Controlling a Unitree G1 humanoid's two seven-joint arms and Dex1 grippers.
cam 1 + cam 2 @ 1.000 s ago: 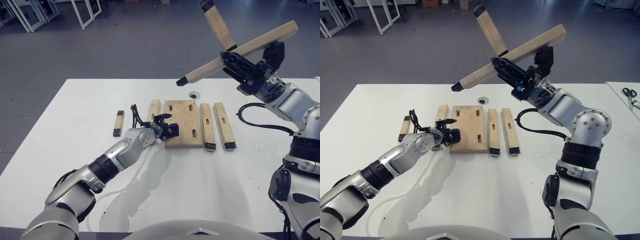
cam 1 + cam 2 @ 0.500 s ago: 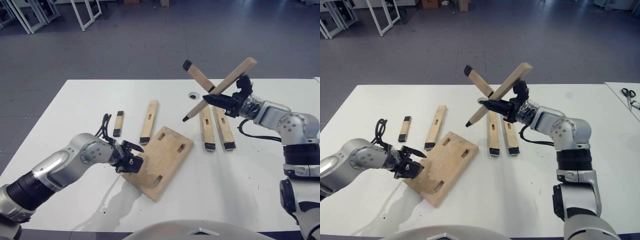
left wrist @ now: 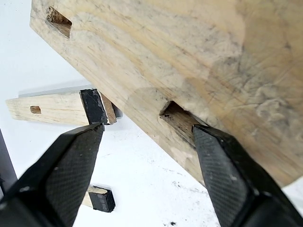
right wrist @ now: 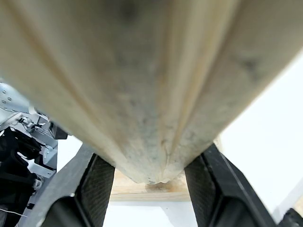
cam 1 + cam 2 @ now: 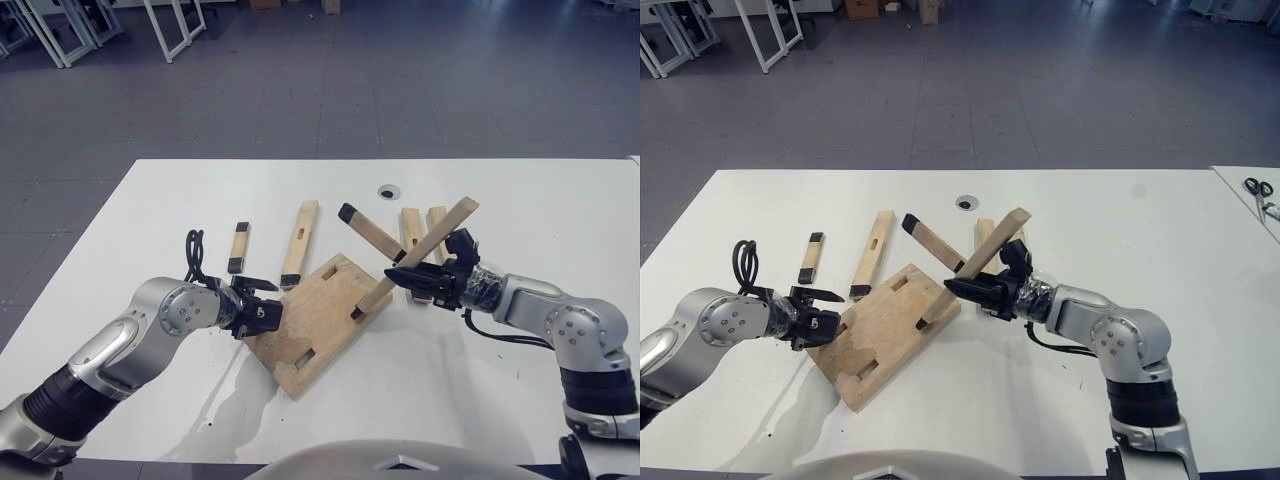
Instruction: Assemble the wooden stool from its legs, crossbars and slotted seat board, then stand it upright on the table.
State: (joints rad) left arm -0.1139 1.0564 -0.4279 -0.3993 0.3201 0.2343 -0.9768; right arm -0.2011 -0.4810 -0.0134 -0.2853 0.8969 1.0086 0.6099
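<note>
The slotted seat board (image 5: 318,318) lies turned at an angle on the white table (image 5: 480,400). My left gripper (image 5: 256,311) is open at the board's left corner, and the left wrist view shows its fingers (image 3: 61,175) spread wide in front of the board's edge and a slot (image 3: 181,118). My right gripper (image 5: 416,281) is shut on one leg with a short crossbar joined to its side (image 5: 420,252). The wood (image 4: 142,94) sits between the fingers (image 4: 97,189). The lower end of the leg (image 5: 358,312) rests on the board's right side.
A short crossbar (image 5: 237,247) and a long slotted piece (image 5: 299,238) lie behind the board on the left. Two more legs (image 5: 438,218) lie behind the held pieces. A small hole (image 5: 386,190) marks the table's far side. Scissors (image 5: 1258,190) lie on a table at the right.
My right arm has come down from high above the table, bringing the joined leg and crossbar onto the board. The board was dragged nearer and turned; the left gripper stays at its corner.
</note>
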